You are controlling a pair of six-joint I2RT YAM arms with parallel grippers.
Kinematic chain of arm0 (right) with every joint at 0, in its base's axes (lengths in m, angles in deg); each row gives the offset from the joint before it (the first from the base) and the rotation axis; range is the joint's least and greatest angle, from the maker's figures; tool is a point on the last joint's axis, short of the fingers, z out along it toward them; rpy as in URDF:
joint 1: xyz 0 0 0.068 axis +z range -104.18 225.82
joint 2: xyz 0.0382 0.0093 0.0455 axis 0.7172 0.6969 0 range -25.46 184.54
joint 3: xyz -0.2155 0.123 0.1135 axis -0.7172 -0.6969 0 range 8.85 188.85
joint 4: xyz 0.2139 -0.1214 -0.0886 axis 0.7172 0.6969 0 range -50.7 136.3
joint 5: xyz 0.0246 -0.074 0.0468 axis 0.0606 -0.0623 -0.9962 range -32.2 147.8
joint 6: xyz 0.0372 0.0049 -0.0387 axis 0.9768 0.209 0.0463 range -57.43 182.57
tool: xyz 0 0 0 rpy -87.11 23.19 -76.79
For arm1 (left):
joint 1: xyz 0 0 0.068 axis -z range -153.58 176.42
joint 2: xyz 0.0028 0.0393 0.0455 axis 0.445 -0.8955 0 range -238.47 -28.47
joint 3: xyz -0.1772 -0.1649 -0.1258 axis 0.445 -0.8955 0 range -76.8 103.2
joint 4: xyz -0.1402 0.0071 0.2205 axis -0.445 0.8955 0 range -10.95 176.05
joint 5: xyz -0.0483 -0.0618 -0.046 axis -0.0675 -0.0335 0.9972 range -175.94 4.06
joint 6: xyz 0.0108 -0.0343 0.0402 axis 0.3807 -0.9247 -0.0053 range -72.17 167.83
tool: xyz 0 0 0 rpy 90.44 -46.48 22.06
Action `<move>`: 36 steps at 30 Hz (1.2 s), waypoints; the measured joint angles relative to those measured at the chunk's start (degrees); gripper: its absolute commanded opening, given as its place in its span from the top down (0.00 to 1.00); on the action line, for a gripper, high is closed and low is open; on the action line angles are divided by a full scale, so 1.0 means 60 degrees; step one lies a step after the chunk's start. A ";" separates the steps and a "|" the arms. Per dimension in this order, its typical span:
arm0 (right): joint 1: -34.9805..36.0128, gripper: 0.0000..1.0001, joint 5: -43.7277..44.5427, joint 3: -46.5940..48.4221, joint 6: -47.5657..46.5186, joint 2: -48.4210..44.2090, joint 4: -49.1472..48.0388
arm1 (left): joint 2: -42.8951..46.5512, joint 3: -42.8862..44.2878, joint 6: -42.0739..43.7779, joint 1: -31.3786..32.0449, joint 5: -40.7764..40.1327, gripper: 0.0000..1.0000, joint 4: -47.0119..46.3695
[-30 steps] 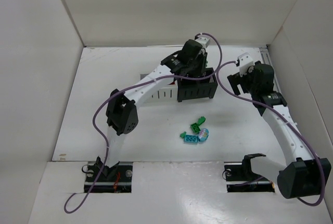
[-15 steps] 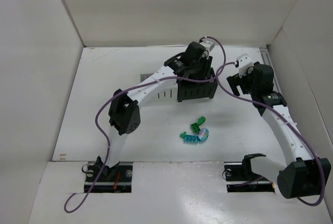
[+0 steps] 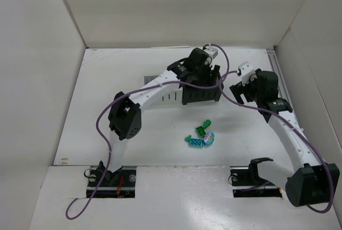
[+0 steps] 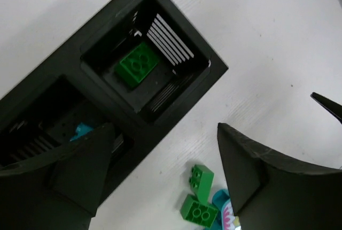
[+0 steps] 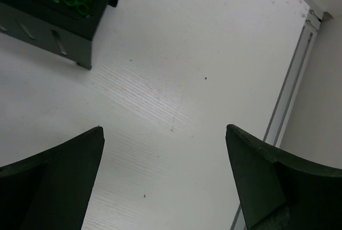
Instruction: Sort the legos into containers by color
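Note:
My left gripper (image 3: 210, 75) hangs open and empty over the black containers (image 3: 202, 95). In the left wrist view one green lego (image 4: 138, 64) lies flat in the end black bin (image 4: 206, 67), and a teal lego (image 4: 83, 131) shows in the neighbouring bin. The left gripper (image 4: 165, 133) holds nothing. On the table below lie two green legos (image 4: 201, 176) (image 4: 197, 211) beside a teal piece (image 4: 220, 200). This cluster (image 3: 200, 136) sits in front of the bins. My right gripper (image 3: 239, 86) stands open to the right of the bins, over bare table (image 5: 163, 133).
White bins (image 3: 163, 97) join the black ones on the left, mostly hidden under the left arm. Cardboard walls enclose the table on three sides. A metal rail (image 5: 291, 85) runs along the right edge. The purple cable (image 3: 227, 69) loops between the two arms.
The left gripper has gone from shut to open above the black bins and shifted slightly back toward me. The right gripper has drifted a little to the left, still open.

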 measured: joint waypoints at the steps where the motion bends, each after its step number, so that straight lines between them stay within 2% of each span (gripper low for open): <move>1: 0.0102 0.00 -0.0055 -0.0047 -0.0069 -0.0004 -0.0007 | 0.0200 -0.0262 0.0004 0.0000 -0.0025 0.22 -0.0004; 3: 0.0506 0.00 -0.0113 -0.0208 -0.0157 -0.0073 -0.0029 | 0.0743 -0.0900 -0.0007 0.0000 -0.0182 0.15 -0.0047; 4: 0.0860 0.00 -0.0142 -0.0361 -0.0215 -0.0149 -0.0062 | 0.1115 -0.1308 -0.0011 0.0000 -0.0259 0.00 -0.0091; 10: 0.3140 0.00 -0.0426 -0.1330 -0.0018 -0.0393 -0.0259 | 0.4397 -0.4073 -0.0412 -0.0004 -0.1126 0.00 -0.0539; 17: 0.4765 0.00 -0.0113 -0.2608 0.1446 -0.0557 -0.1009 | 0.7941 -0.6827 -0.1370 0.0066 -0.1938 0.00 -0.0914; 24: 0.6120 0.00 0.0739 -0.2634 0.2820 0.0484 -0.1953 | 0.8867 -0.8287 -0.2018 0.0102 -0.2109 0.00 -0.0430; 28: 0.6164 0.00 0.1410 -0.2677 0.4007 0.1144 -0.2065 | 0.9351 -0.8878 -0.2266 0.0102 -0.2120 0.00 -0.0186; 36: 0.6320 0.01 0.2889 -0.3253 0.7257 0.1198 -0.2113 | 1.0903 -0.9927 -0.2579 0.0106 -0.1814 0.00 -0.0219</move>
